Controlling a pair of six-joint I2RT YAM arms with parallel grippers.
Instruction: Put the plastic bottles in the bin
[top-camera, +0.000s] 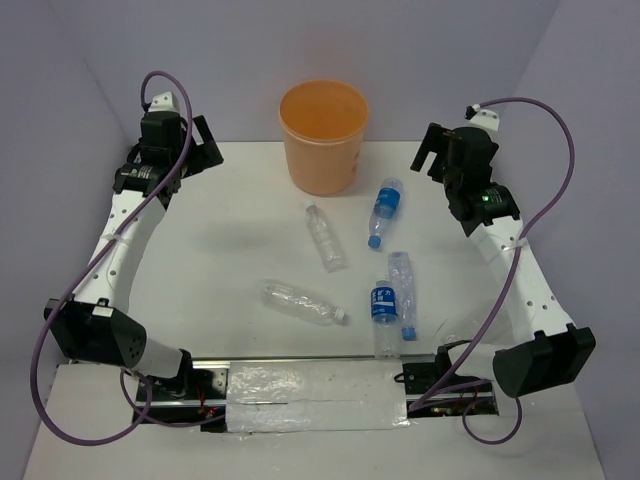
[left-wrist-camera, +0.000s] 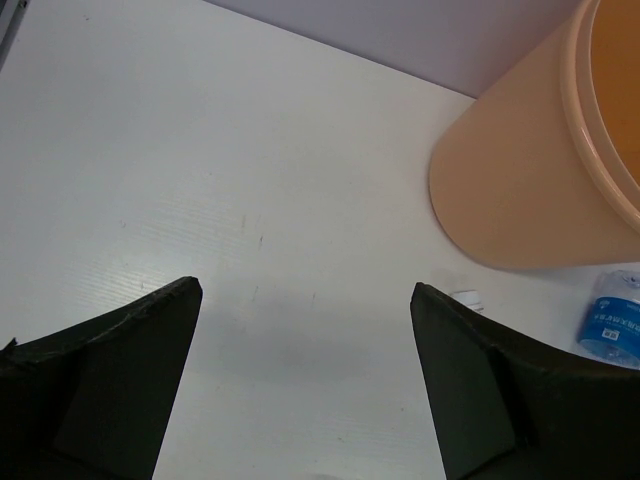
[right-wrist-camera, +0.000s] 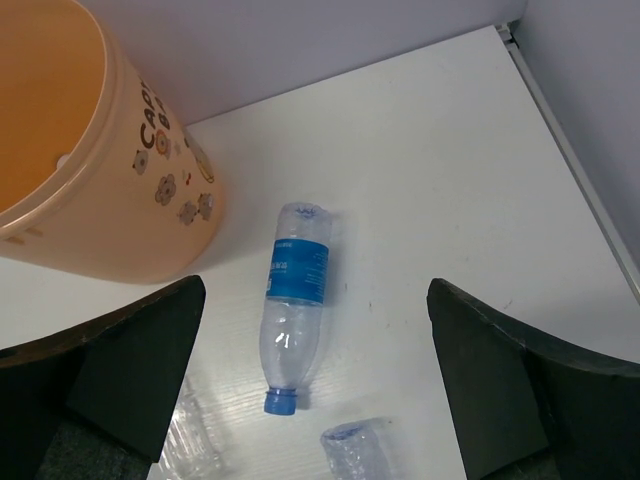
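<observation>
Bottles, five of them, lie on their sides on the white table (top-camera: 200, 250), all outside the orange bin (top-camera: 322, 165), which stands upright at the far edge. Nearest the bin is a blue-labelled bottle (top-camera: 384, 212), its blue cap pointing toward the arms. Just left of it is an unlabelled one (top-camera: 324, 238). Another clear one (top-camera: 298, 301) lies further forward. A second labelled bottle (top-camera: 384, 308) and a clear blue-capped bottle (top-camera: 403, 288) lie side by side near the right arm's base, close enough that I cannot tell whether they touch.

Neither arm has anything. The left gripper (left-wrist-camera: 305, 295) hangs with its fingers spread wide over bare table beside the bin. The right gripper (top-camera: 432, 150) is likewise wide apart, looking down on the labelled bottle by the bin (right-wrist-camera: 294, 300).

They look empty, so I would expect them to be very light, with thin walls that dent under a squeeze. Being round and smooth, one could roll or squirt away if pinched off centre. The safest hold is probably across the body at the labelled band, jaws square to the bottle's length and closing gently. The neck by the cap looks stiffer but gives a small target. The bin's mouth is wide, so the drop should be forgiving.
</observation>
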